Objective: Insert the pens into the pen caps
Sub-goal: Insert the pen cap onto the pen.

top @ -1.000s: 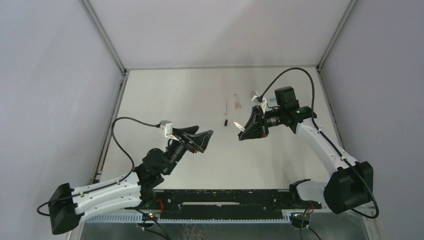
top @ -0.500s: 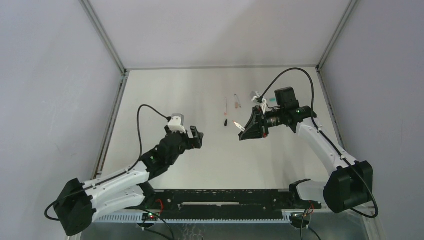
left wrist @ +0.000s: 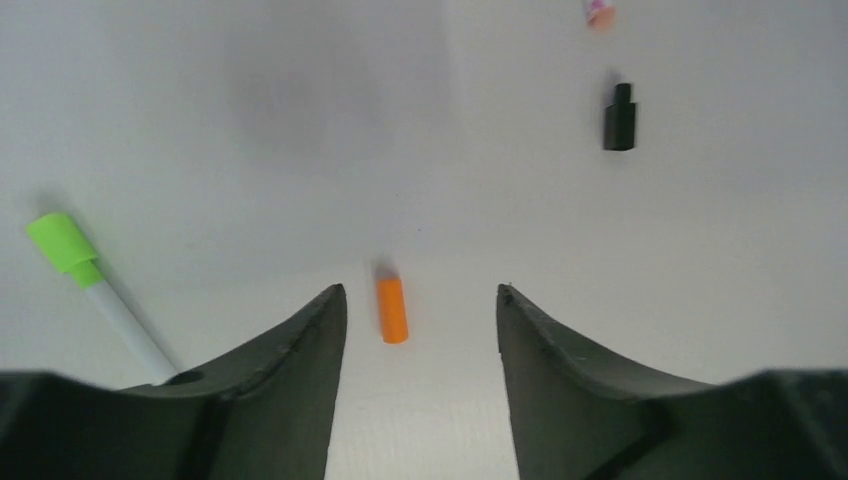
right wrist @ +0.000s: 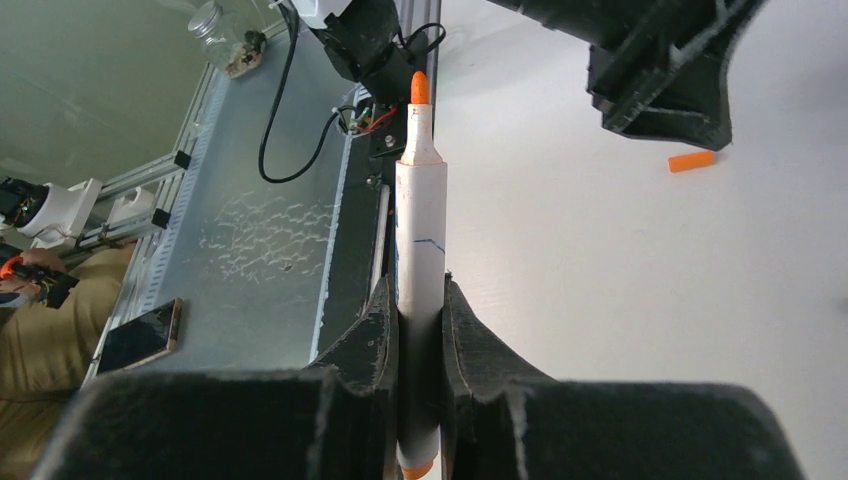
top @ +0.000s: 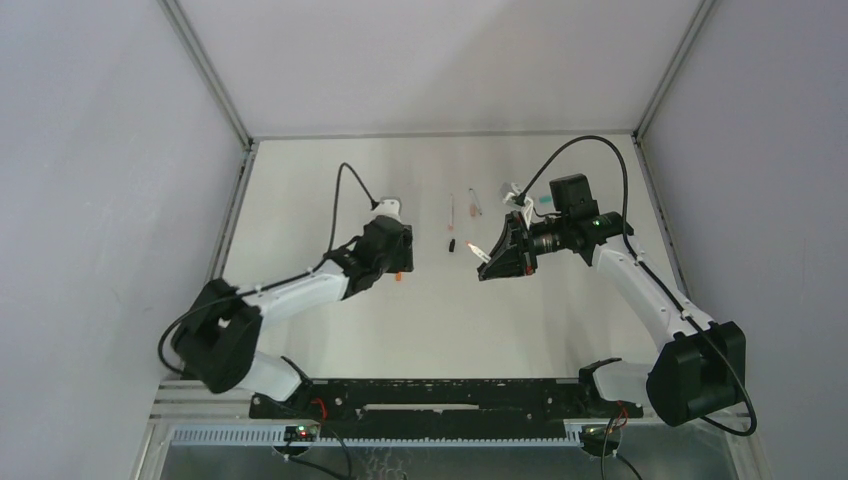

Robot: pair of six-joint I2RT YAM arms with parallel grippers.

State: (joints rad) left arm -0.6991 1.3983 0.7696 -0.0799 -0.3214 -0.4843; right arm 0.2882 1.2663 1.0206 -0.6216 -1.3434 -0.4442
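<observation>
Left claw [left wrist: 420, 292]: apart, straddling short orange plastic cap [left wrist: 392, 310] on white desk [left wrist: 250, 150]. Right claw [right wrist: 421, 300]: clamped on white-barrelled orange-tipped pen [right wrist: 421, 200].

An orange-tipped pen [right wrist: 421, 220] with a white barrel is clamped in the right pincer [right wrist: 422, 300], its nib pointing to twelve o'clock in the wrist view. The orange cap [left wrist: 392, 310] lies flat on the surface [left wrist: 250, 120]. A black cap [left wrist: 619, 117] lies at two o'clock from it. A green-ended pen [left wrist: 70, 250] lies angled at nine o'clock.
</observation>
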